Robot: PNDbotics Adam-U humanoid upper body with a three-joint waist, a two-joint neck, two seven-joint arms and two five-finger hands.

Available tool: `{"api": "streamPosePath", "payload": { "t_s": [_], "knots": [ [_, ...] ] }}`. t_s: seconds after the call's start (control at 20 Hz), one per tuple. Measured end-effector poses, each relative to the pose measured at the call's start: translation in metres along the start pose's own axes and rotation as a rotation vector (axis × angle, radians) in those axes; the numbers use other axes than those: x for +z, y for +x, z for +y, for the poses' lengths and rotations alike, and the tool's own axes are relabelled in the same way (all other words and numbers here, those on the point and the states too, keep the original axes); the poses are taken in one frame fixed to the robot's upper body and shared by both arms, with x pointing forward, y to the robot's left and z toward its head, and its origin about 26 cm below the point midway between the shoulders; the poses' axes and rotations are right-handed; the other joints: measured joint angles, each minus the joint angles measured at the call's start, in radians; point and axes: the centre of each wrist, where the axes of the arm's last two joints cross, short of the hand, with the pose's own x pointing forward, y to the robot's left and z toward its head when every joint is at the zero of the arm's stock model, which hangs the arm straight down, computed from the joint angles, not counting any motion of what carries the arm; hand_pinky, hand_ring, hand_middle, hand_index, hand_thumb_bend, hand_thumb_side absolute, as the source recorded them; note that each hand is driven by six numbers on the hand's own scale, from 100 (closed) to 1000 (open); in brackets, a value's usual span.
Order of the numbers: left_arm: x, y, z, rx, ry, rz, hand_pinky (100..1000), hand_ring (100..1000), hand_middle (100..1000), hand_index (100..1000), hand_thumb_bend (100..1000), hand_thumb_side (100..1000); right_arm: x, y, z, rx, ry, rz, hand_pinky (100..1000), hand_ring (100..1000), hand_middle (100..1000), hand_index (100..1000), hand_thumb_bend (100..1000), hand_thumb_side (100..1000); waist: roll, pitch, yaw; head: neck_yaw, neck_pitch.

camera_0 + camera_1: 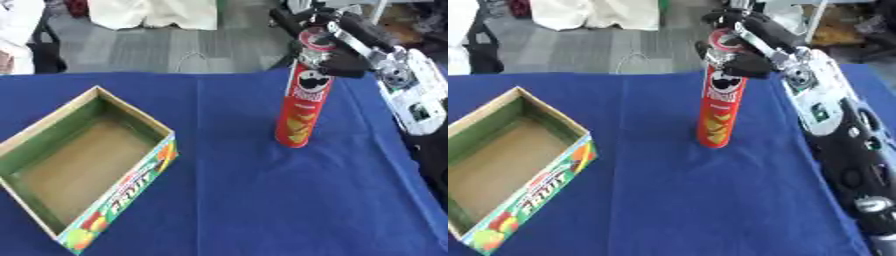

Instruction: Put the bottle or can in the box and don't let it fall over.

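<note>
The right hand [745, 47] has its fingers curled around the top of the tall red cardboard crisp can [303, 107], upright on the blue tablecloth [262, 200]. Well left of the hand, the open cardboard fruit box [131, 180] holds nothing.

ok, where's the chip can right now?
The chip can stands upright on the blue tablecloth, right of centre, well right of the open box, with the right hand gripping its top.
</note>
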Motion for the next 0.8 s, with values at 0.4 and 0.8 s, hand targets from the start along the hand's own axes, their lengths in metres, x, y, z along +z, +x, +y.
{"api": "streamPosePath", "payload": {
  "t_s": [0.4,0.8],
  "knots": [
    [0.0,-0.0001,-0.0004,0.001,-0.003,0.002,493,775,704,749,219,852,-0.0001,0.0005,-0.0005,0.032,0.024,-0.002,770,786,815,896,317,832,-0.001,0.0,0.001,0.0,0.0],
    [0.0,-0.0001,-0.0005,0.001,-0.005,0.004,494,777,699,747,219,853,-0.0009,0.0012,-0.0004,0.05,0.049,-0.006,681,749,806,886,368,510,-0.007,0.0,0.002,0.0,0.0]
  ]
}}
